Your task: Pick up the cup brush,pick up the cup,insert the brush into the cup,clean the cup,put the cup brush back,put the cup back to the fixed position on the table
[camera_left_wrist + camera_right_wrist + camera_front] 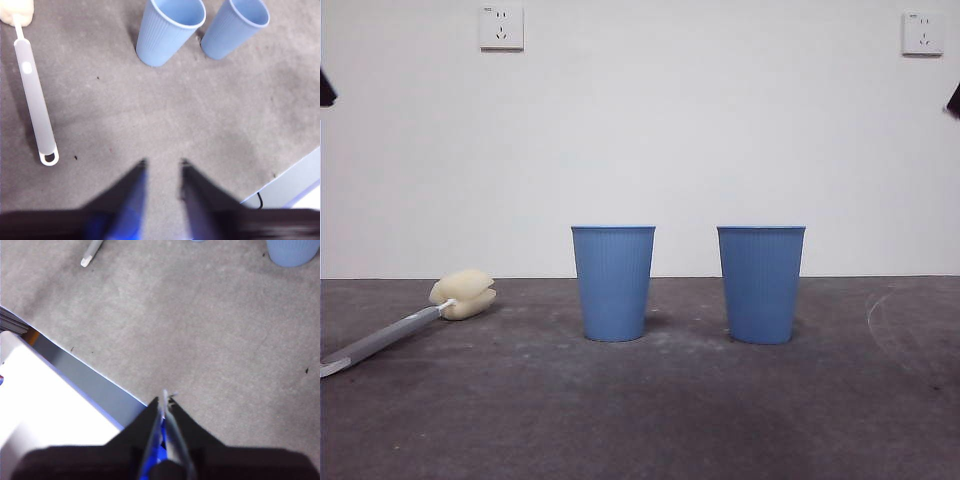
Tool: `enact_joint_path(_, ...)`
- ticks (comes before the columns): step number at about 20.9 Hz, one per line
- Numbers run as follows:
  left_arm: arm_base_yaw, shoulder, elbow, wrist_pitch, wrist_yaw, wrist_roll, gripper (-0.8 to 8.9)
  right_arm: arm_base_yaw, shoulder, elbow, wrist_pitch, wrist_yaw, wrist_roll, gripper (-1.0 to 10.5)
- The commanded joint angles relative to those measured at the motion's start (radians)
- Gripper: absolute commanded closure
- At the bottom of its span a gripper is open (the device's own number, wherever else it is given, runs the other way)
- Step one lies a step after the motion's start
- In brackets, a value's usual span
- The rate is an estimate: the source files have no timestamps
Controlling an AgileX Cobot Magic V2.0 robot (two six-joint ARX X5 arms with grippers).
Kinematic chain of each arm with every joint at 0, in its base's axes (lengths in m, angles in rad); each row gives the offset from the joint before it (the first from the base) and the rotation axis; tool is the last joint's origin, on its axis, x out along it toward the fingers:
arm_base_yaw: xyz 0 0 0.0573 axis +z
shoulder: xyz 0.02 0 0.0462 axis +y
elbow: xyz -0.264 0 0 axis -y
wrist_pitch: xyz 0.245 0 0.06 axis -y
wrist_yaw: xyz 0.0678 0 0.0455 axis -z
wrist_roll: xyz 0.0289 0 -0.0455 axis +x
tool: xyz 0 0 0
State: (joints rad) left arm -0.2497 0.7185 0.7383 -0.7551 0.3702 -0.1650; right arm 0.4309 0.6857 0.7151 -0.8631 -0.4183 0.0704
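Left claw (162,167) hanging w/ jaws apart, cup brush (35,100) & both cups (170,30) lying ahead; right claw (165,400) hanging pinched together

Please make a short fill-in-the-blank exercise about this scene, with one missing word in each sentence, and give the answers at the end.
1. The number of blue cups standing on the table is ____.
2. Both cups, one and the other, stand ____ with the opening facing up.
3. The cup brush lies on the table, and its sponge head is ____ in colour.
4. The left gripper holds nothing, and its fingers are ____.

Answers: two; upright; cream-yellow; open
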Motion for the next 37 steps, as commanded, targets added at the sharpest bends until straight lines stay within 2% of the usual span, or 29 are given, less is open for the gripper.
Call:
enact_joint_path(1,0.0,0.0,-0.008,0.001,0.003,0.021,8.21,0.002,0.005,0.015,-0.005,0.003,-0.018,9.6)
enact_joint_path(5,0.0,0.0,-0.007,0.001,-0.005,0.02,8.18,0.002,0.005,0.022,-0.005,0.015,-0.019,9.5)
enact_joint_path(9,0.0,0.0,-0.005,0.001,-0.004,0.02,8.18,0.002,0.005,0.023,-0.005,0.072,-0.019,9.5)
enact_joint_path(14,0.0,0.003,0.0,0.024,-0.004,0.019,8.18,0.002,0.005,0.023,-0.005,0.185,-0.019,9.5)
enact_joint_path(17,0.002,0.011,0.0,0.105,-0.028,0.078,8.18,0.002,0.005,0.023,-0.005,0.251,-0.019,9.5)
enact_joint_path(20,0.002,0.022,0.0,0.223,-0.114,0.178,8.18,0.002,0.005,0.023,-0.005,0.304,-0.019,9.5)
enact_joint_path(22,-0.002,0.013,-0.005,0.322,-0.225,0.256,8.18,0.002,0.005,0.023,-0.005,0.332,-0.019,9.5)
enact_joint_path(24,0.026,-0.018,-0.013,0.409,-0.381,0.343,8.18,0.002,0.005,0.023,-0.006,0.349,-0.019,9.5)
enact_joint_path(26,0.075,-0.083,-0.067,0.55,-0.41,0.38,8.18,0.002,0.005,0.023,-0.005,0.349,-0.019,9.5)
enact_joint_path(28,0.138,-0.175,-0.171,0.7,-0.412,0.369,8.18,0.002,0.005,0.023,-0.005,0.349,-0.019,9.5)
enact_joint_path(30,0.203,-0.263,-0.28,0.784,-0.414,0.351,8.18,0.002,0.005,0.023,-0.005,0.349,-0.019,9.5)
enact_joint_path(37,0.277,-0.452,-0.495,0.771,-0.413,0.322,8.18,0.001,0.005,0.023,-0.005,0.352,-0.019,9.5)
